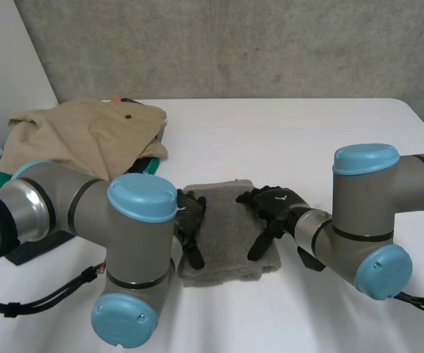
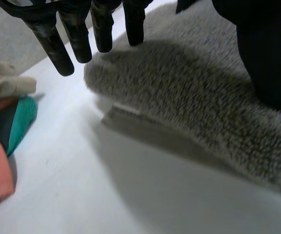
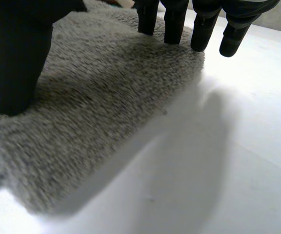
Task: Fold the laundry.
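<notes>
Grey fleece towel (image 1: 225, 234) lying folded on the counter (image 1: 308, 140) — nothing gripped.

The left robot hand (image 1: 191, 220) lies along the towel's left edge and the right robot hand (image 1: 272, 208) over its right half. In each wrist view the fingers (image 2: 78, 41) are straight near a towel corner, with the thumb resting on the nap and no cloth pinched. The towel sits at the counter's near middle, well apart from the beige garment (image 1: 87, 132) heaped at the far left. Judgement: it is light, soft and thick — it would sag if lifted by one point, and fleece grips rather than slips. The best hold looks to be two neighbouring corners, pinched through all layers.
</notes>
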Robot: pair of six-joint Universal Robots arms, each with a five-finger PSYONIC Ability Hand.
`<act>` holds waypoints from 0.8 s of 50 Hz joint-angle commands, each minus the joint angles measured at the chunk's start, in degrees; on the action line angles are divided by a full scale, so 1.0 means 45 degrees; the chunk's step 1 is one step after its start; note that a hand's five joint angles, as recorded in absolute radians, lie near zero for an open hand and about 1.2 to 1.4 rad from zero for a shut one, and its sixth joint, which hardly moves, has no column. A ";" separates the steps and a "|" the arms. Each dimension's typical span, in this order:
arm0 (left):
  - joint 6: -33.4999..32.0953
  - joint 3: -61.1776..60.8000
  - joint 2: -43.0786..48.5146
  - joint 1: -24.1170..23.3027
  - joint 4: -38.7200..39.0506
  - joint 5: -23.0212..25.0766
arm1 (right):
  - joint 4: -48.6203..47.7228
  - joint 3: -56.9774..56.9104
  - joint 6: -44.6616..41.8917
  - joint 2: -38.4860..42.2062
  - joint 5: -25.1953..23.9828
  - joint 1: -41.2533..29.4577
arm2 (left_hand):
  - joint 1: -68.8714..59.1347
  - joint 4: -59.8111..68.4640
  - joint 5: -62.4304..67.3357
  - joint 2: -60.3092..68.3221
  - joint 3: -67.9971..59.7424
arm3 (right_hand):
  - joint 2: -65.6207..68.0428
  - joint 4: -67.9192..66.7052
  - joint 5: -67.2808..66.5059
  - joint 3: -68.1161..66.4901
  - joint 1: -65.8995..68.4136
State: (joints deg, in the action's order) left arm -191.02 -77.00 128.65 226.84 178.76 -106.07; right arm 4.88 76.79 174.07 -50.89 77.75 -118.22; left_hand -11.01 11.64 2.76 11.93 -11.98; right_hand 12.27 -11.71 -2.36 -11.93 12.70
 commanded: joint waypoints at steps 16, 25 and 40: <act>0.0028 0.0039 -0.3472 0.1174 0.0372 0.5305 | -0.2119 0.5492 -0.0794 -0.4550 0.1160 0.0177 | 0.0215 -0.0354 -0.0602 -0.0418 0.0430 | -0.0505 0.0381 0.0524 0.0429 -0.0601; 0.0106 0.0879 -0.3492 0.1194 -0.0135 0.9585 | -0.3799 0.6490 -0.0051 -0.4433 0.0965 -0.0233 | 0.0066 -0.0204 -0.0453 -0.0268 0.0280 | -0.0505 0.0381 0.0524 0.0429 -0.0601; 0.0145 0.1329 -0.3336 0.0530 -0.0331 0.9997 | -0.5186 0.5514 0.0282 -0.2325 0.0770 -0.1269 | 0.0103 -0.0241 -0.0490 -0.0305 0.0318 | -0.0301 0.0177 0.0320 0.0225 -0.0397</act>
State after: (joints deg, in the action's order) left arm -190.37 -71.39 113.28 230.61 177.18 -60.49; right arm -16.66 103.62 175.82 -64.44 81.06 -122.78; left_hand -11.01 11.64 2.73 11.93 -11.98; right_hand 12.28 -11.75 -2.29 -11.93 12.70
